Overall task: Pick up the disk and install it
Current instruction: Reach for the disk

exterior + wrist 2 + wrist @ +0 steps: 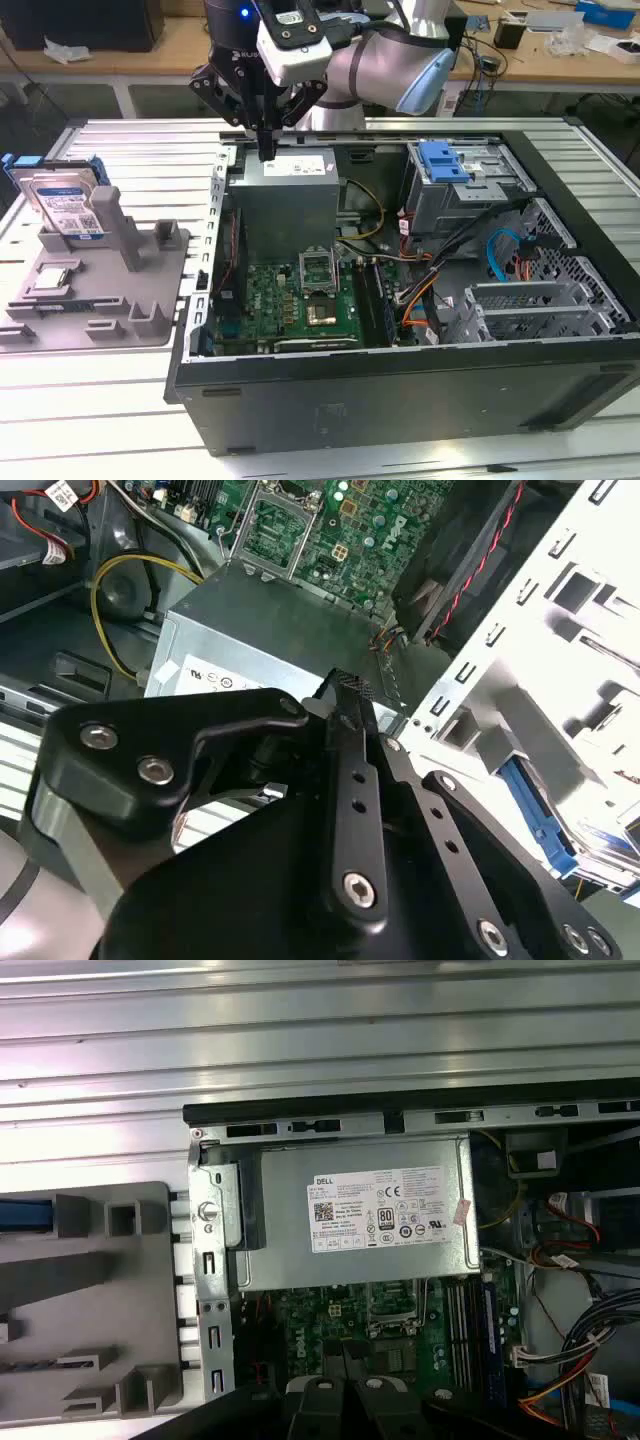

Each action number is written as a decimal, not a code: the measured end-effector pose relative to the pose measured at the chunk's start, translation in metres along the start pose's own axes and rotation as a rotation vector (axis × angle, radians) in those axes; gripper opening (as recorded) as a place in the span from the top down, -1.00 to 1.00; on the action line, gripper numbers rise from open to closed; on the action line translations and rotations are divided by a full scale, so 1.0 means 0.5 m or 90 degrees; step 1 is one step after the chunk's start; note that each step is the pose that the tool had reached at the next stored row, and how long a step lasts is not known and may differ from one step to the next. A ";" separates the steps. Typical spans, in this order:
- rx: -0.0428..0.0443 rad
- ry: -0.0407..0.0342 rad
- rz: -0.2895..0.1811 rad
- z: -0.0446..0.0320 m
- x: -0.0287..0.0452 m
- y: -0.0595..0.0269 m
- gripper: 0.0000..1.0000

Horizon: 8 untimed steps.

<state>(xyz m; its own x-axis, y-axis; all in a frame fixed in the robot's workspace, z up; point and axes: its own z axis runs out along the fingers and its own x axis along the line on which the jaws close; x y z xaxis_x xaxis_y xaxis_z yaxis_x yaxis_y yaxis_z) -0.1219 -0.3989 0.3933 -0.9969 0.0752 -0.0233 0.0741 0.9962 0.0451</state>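
We see the hand (266, 152) hanging over the far edge of the power supply (290, 190), the grey box in the far corner of the open computer case (400, 390) on the exterior view's left. Its black fingers are pressed together and point straight down, with nothing between them. In the second wrist view the hand (345, 685) also shows its fingers closed, above the power supply (260, 630) and the green motherboard (330, 530). We cannot tell whether the fingertips touch the metal below.

The disk (68, 205) is well apart from the hand, outside the case on the exterior view's left. It stands tilted in a grey holder (100, 300) on the ribbed metal surface (100, 400), with its labelled silver face towards us and its blue frame showing at the edges. A small square silver chip (52, 282) lies flat on the same holder, nearer to us than the disk.

Inside the case, the motherboard (300, 300) lies nearer to us than the power supply. On the exterior view's right, at the far side, sits the grey drive cage (470, 195) with a blue latch piece (445, 162) on top. In the first wrist view, the power supply (360, 1210) shows its white label, and the holder (100, 1290) lies just beside the case wall.
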 end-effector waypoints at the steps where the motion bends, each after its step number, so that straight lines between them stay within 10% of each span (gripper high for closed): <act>1: 0.0000 0.0000 0.000 0.000 0.000 0.000 0.79; 8: 0.0000 0.0000 0.000 0.000 0.000 0.000 0.79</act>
<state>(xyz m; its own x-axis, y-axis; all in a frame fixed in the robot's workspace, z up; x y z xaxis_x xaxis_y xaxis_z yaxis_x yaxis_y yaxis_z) -0.1219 -0.3988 0.3933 -0.9969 0.0753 -0.0233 0.0742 0.9962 0.0451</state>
